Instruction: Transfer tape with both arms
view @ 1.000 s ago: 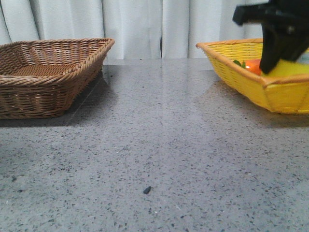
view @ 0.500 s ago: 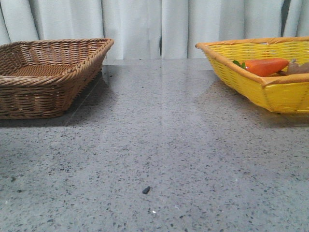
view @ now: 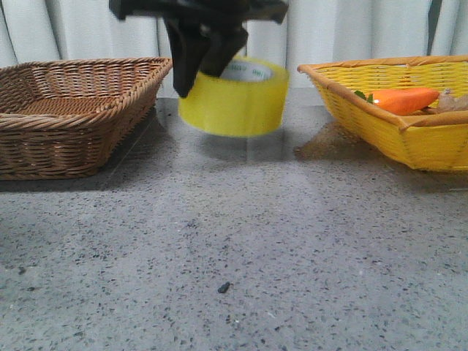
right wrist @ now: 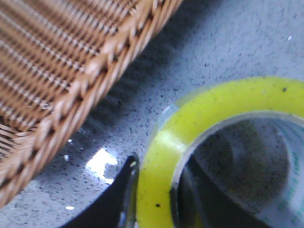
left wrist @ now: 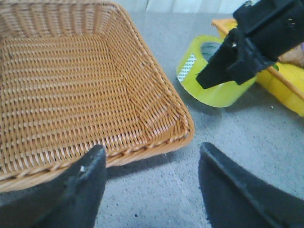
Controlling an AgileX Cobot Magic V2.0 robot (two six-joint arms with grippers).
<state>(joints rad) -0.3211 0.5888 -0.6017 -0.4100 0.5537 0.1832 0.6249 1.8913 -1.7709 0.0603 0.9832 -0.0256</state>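
Note:
The tape (view: 234, 102), a wide yellow roll with a white core, hangs tilted above the table between the two baskets. My right gripper (view: 206, 64) comes down from above and is shut on its wall. The right wrist view shows one finger outside the tape (right wrist: 164, 142) and one inside the core, with the right gripper (right wrist: 156, 173) clamped on the rim. In the left wrist view, my left gripper (left wrist: 151, 148) stands open over bare table by the brown basket's corner. The tape (left wrist: 223, 92) and the right gripper (left wrist: 247, 47) lie ahead of it, apart from it.
A brown wicker basket (view: 80, 117) sits at the left, its rim close to the held tape (right wrist: 80, 85). A yellow basket (view: 417, 142) at the right holds an orange carrot (view: 402, 100). A small dark speck (view: 222, 287) lies on the grey table.
The right gripper lifted the tape out of the yellow basket, left the front view, and now holds it near the brown basket, left of centre.

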